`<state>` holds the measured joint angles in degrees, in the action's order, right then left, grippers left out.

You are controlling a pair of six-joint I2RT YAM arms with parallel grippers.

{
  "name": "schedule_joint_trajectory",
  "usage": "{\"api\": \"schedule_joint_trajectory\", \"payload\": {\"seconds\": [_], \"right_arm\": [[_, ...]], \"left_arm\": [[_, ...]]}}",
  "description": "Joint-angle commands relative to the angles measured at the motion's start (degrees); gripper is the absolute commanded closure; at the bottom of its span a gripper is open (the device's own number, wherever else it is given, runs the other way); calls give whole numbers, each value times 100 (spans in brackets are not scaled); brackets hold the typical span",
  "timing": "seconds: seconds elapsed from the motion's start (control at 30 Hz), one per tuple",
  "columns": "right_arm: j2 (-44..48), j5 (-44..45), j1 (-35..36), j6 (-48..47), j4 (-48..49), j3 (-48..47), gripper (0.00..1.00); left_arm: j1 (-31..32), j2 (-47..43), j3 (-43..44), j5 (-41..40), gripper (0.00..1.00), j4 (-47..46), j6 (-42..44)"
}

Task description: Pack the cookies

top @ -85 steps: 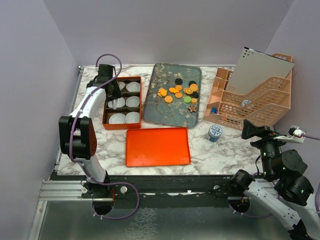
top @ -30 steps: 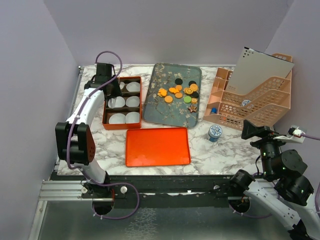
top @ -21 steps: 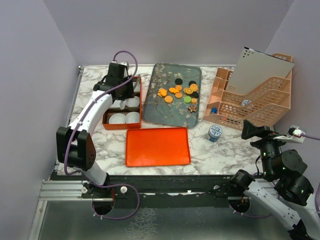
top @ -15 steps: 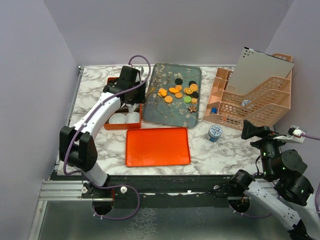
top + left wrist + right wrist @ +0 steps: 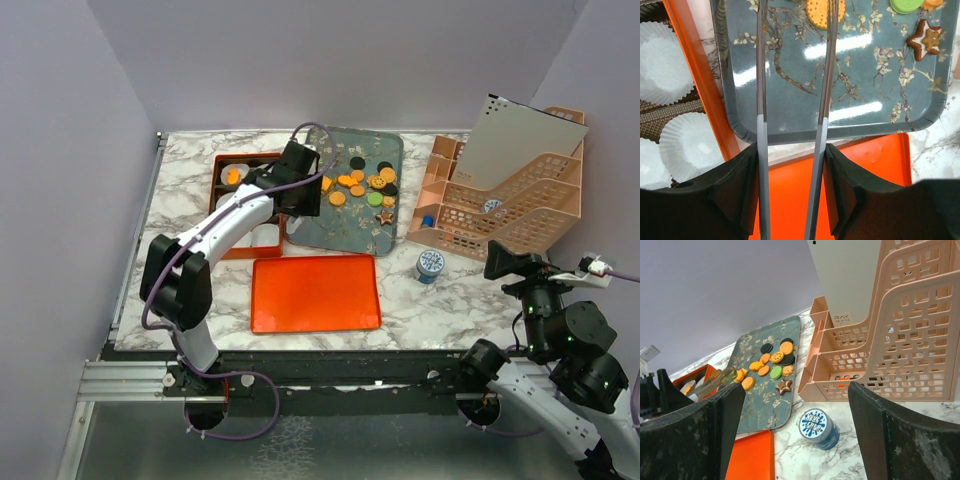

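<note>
left gripper (image 5: 316,188) hangs over the left part of the floral tray (image 5: 340,228), its long thin fingers (image 5: 760,75) part-way apart with nothing between them – the tips reach toward the nearest orange discs. the cookies (image 5: 362,187) lie clustered on the tray's far right part; one orange cookie (image 5: 232,176) sits in the far-left compartment of the orange box (image 5: 214,188), beside white paper liners (image 5: 662,62). right gripper (image 5: 796,435) is spread wide and empty, well to the near right – beyond the blue tin (image 5: 431,264).

Probably a lab test booth, lavender walls (image 5: 70,150) (bare), marble tabletop (image 5: 450,300)
</note>
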<state>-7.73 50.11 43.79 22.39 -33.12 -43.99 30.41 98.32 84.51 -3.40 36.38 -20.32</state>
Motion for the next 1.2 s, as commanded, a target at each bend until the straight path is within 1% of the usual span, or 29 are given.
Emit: {"api": "schedule_joint_trajectory", "payload": {"seconds": [0.0,0.43,0.63,0.77,0.9,1.17], "right_arm": [[105,105,7,-86,-102,-22,8],[131,132,7,-77,-108,-14,8],[114,149,7,-86,-104,-16,8],[114,157,7,-86,-94,-8,8],[113,166,9,-95,-90,-9,8],[113,166,9,-95,-83,-5,8]], "left_arm": [[140,293,369,-484,46,-30,-202],[213,1054,914,-798,46,-15,-219],[219,1155,953,-689,46,5,-191],[215,1145,917,-688,49,40,-151],[219,1085,879,-699,55,79,-129],[219,806,875,-753,73,151,-83]]}}
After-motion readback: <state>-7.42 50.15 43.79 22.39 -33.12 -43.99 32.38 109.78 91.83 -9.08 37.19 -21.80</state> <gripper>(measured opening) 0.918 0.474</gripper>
